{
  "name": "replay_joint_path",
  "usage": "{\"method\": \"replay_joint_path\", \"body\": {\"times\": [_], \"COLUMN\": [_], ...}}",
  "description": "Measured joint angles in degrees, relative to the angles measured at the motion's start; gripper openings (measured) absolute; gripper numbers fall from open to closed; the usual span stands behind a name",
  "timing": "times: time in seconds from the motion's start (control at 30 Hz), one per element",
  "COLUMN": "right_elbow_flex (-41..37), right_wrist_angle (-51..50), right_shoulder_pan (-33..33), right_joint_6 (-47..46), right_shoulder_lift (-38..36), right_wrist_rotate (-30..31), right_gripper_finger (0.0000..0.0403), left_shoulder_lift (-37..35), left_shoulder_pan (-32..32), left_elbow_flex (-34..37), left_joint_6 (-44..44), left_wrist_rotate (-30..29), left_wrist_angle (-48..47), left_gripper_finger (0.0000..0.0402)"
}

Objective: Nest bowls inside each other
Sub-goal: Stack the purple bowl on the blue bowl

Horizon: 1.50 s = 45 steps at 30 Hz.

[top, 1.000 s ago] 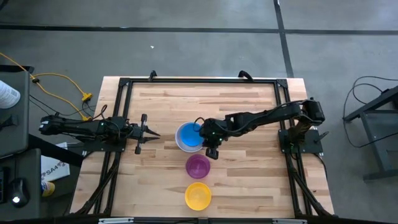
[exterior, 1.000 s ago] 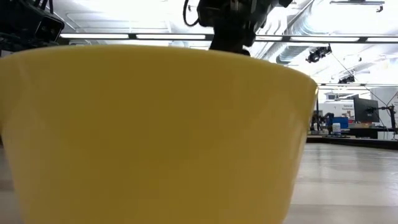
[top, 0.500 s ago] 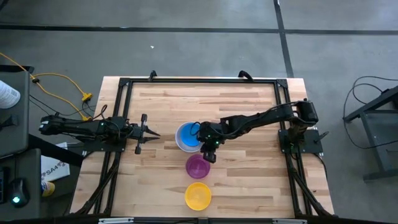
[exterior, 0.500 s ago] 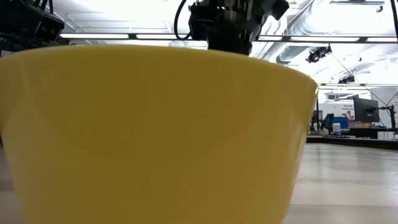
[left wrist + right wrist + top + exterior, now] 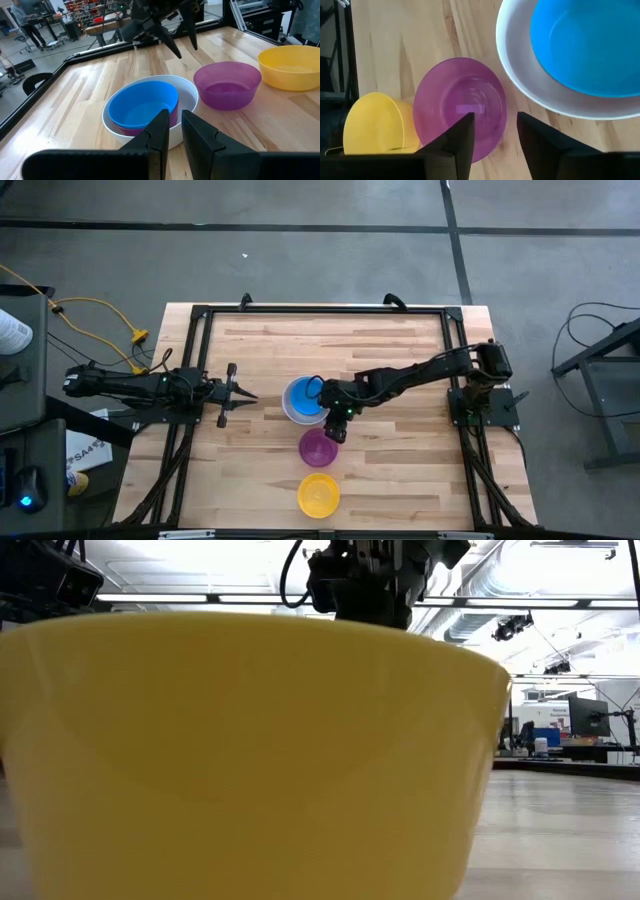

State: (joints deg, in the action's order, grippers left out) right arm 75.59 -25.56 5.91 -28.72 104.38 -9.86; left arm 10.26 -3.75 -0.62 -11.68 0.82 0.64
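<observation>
Wood table (image 5: 400,360) w/ black frame, yellow cable (image 5: 95,310) on grey floor, office chair (image 5: 37,82).

- white bowl (image 5: 291,415) — upright, mid-table, largest
- blue bowl (image 5: 304,397) — nested inside the white one, tilted, over a pink-red bowl (image 5: 131,130) whose rim just shows
- purple bowl (image 5: 318,447) — upright, empty, just beside the white one
- yellow bowl (image 5: 318,494) — upright, near the table edge, apart from the purple

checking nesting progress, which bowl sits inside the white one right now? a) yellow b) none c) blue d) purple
c, the blue bowl sits inside the white bowl, tilted, over a pink-red rim just showing beneath it, while the purple bowl and yellow bowl stand apart on the table.
</observation>
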Motion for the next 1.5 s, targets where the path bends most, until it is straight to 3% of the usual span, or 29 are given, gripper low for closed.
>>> {"method": "replay_joint_path", "body": {"times": [0.5, 0.63, 0.93, 1.5], "right_elbow_flex": [0.0, 2.8, 13.4, 14.2], "right_wrist_angle": [-1.0, -4.1, -17.3, -18.8], "right_shoulder_pan": [2.4, 2.3, 2.3, 3.4], "right_joint_6": [-9.0, -9.0, -6.7, -10.0], "right_shoulder_lift": [1.7, 3.9, 9.4, 11.4], "right_wrist_rotate": [0.2, -1.1, 2.7, 3.8], "right_gripper_finger": [0.0131, 0.0130, 0.0130, 0.0130], "left_shoulder_lift": [0.0, 0.0, 0.1, 0.1], "left_shoulder_pan": [0.0, 0.0, 0.0, 0.0], "left_elbow_flex": [0.0, 0.0, 0.0, 0.0], "left_joint_6": [0.0, 0.0, 0.0, 0.0], "left_wrist_rotate": [0.0, 0.0, 0.0, 0.0], "left_wrist_angle": [0.0, 0.0, 0.0, 0.0], "left_gripper_finger": [0.0051, 0.0051, 0.0051, 0.0051]}}
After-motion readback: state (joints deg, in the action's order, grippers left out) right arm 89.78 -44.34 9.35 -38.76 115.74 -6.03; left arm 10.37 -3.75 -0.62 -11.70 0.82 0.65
